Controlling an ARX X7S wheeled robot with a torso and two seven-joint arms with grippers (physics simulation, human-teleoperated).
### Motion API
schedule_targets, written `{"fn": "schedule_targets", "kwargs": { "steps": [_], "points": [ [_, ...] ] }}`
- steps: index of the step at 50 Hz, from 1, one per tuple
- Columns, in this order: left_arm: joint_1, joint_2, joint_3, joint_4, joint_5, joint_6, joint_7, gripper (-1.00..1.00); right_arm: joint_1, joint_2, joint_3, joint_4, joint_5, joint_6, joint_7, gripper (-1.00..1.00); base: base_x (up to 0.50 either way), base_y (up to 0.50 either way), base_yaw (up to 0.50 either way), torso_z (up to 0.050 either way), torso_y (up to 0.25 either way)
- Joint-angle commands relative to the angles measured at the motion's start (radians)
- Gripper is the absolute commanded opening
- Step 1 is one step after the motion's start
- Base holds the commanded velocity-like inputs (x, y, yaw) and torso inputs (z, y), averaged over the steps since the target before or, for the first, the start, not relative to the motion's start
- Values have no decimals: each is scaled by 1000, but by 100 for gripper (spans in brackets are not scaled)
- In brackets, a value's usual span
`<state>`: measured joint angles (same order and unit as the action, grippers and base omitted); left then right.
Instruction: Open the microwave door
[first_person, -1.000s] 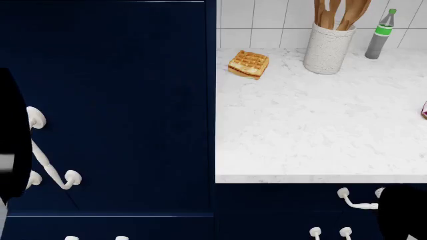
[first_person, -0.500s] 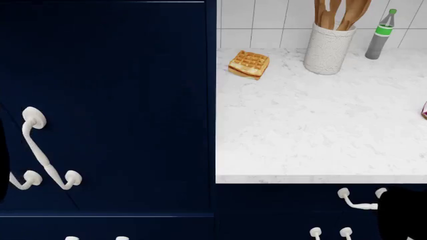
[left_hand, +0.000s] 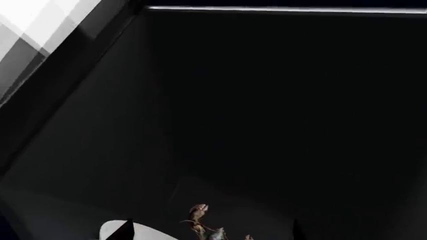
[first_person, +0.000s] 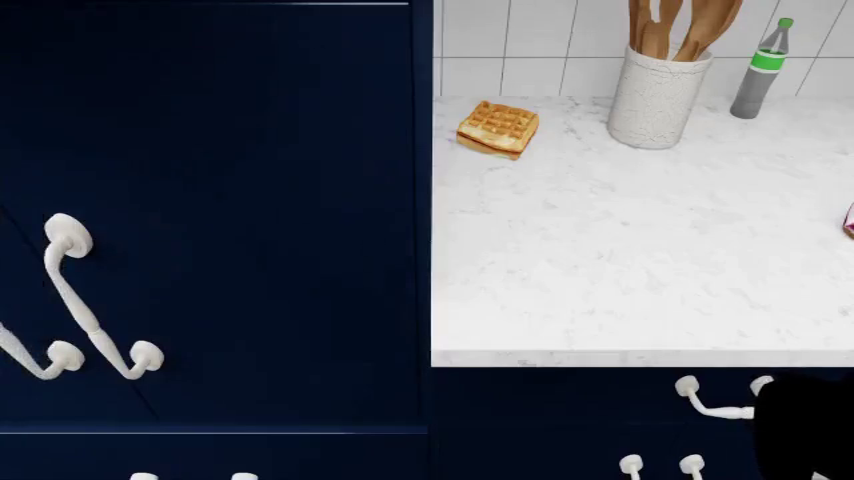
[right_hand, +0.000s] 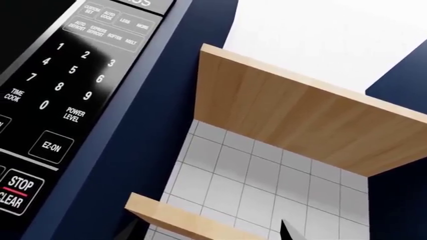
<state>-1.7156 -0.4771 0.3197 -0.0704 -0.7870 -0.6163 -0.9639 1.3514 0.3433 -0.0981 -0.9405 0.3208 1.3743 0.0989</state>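
Note:
The microwave's black control panel (right_hand: 60, 100), with number keys and a STOP/CLEAR button, fills one side of the right wrist view, set in a navy surround. The right gripper (right_hand: 212, 231) is open, only its two dark fingertips showing, with nothing between them. A dark space fills the left wrist view, apparently the microwave's inside, with a white dish and food low down. The left gripper (left_hand: 211, 232) faces it, open and empty. The head view shows no microwave.
The head view shows a tall navy cabinet (first_person: 240, 200) with white handles (first_person: 80, 300) and a white marble counter (first_person: 627, 260) holding a waffle (first_person: 498, 129), a utensil crock (first_person: 658, 95) and a bottle (first_person: 761, 70). Wooden shelves (right_hand: 300, 120) hang beside the microwave.
The left arm's black shape has slid out of the head view at the left edge, uncovering the cabinet's white handles. The right arm stays at the lower right corner.

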Motion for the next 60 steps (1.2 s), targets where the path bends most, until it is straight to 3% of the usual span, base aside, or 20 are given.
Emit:
{"fn": "schedule_targets", "kwargs": {
  "steps": [1,21,39,60],
  "points": [
    [-20,-56,8,-43,46,6,23,100,-3,-2,-5,5,5,-9,8,100,0,0,0,0,0],
    [-60,-104,65,-238,165,67,99,100,-4,1,-21,22,7,-30,22,100,0,0,0,0,0],
    [-133,-200,90,-399,242,84,176,100,-5,9,-26,24,18,-42,24,100,0,0,0,0,0],
    [-167,-225,171,-702,397,222,229,100,-4,14,-26,25,30,-43,31,100,0,0,0,0,0]
  ]
}}
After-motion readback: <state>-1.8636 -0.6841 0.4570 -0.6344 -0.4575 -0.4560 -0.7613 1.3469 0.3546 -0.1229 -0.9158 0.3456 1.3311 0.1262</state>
